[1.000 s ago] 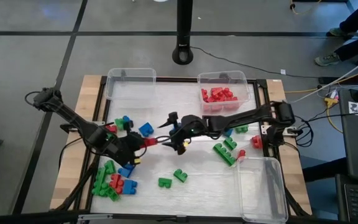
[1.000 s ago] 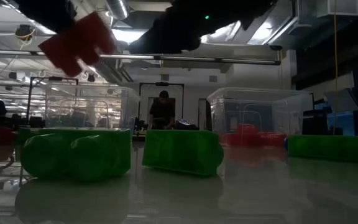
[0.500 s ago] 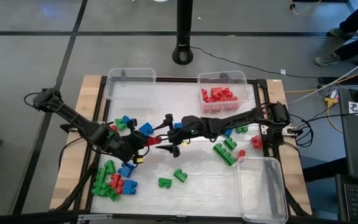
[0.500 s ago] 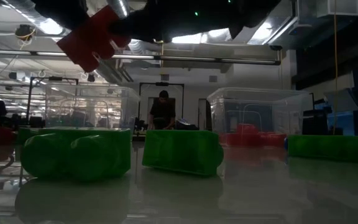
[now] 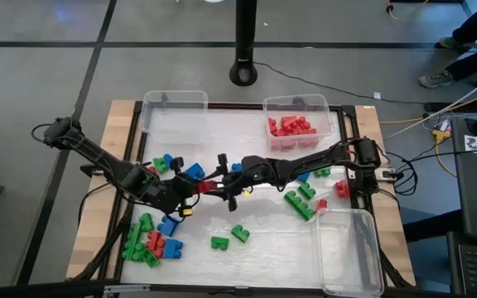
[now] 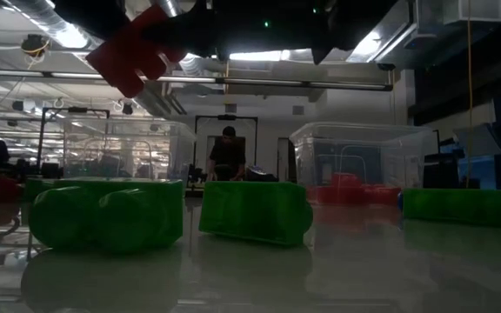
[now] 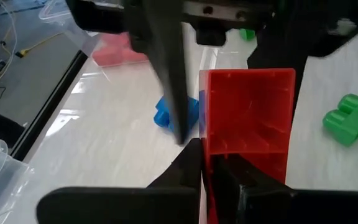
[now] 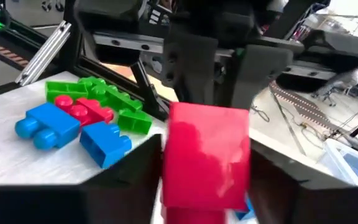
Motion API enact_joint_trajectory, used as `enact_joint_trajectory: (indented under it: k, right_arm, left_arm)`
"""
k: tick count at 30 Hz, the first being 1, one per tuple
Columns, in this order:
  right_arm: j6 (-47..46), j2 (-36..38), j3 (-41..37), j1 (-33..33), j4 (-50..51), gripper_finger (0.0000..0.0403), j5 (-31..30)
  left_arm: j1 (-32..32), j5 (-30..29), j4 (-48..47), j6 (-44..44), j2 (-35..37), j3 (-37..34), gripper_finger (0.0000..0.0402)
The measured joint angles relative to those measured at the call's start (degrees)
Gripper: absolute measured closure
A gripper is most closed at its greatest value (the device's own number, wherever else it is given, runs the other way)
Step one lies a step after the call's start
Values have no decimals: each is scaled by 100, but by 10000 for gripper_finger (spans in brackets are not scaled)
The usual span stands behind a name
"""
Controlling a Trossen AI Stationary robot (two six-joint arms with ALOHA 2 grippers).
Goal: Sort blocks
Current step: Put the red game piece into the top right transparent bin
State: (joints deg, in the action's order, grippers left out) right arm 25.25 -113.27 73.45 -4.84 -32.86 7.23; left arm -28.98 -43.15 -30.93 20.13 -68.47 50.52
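The left gripper (image 5: 192,189) is closed on a red block (image 5: 203,187) and holds it above the table (image 5: 263,240), near the middle. The right gripper (image 5: 220,184) meets it from the other side. Its two fingers stand on both sides of the same red block, but it is not possible to tell if they already press on it. In the left wrist view the red block (image 7: 247,118) shows its hollow underside, with one dark finger (image 7: 166,68) of the other arm just beside it. In the right wrist view the block (image 8: 207,155) looks like a smooth red box between the dark fingers.

The table has a white, shiny top in a dark frame, with a wooden strip along the edge. Near the red block, toward the left arm, lie blue and green blocks (image 5: 172,164), and a mixed pile of green, red and blue blocks (image 5: 149,242) lies at the table's front corner on that side. Two green blocks (image 5: 228,237) lie in front of the grippers, and more green ones (image 5: 301,199) lie under the right arm. A clear bin (image 5: 298,124) at the back holds red blocks, a second clear bin (image 5: 174,108) stands beside it, and a third bin (image 5: 350,248) is at the front right.

The floor around is grey. In the low view the room behind has bright ceiling lights, and a person (image 6: 227,156) is far at the back.
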Motion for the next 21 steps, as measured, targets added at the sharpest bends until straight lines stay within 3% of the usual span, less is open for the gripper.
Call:
enact_joint_trajectory:
  k: [4, 9, 16, 21]
  right_arm:
    - [90, -1, -2, 0, 15, 270, 8]
    - [379, -1, -7, 0, 53, 269, 4]
    - [674, 72, -7, -11, 305, 264, -21]
    - [1166, 512, -7, 0, 1129, 269, -755]
  left_arm:
    - [59, -12, -7, 29, 0, 0, 387]
    - [157, 42, -11, 134, 2, -2, 356]
    - [253, 501, -62, 10, 104, -2, 271]
    - [243, 539, -460, 98, 522, -1, 233]
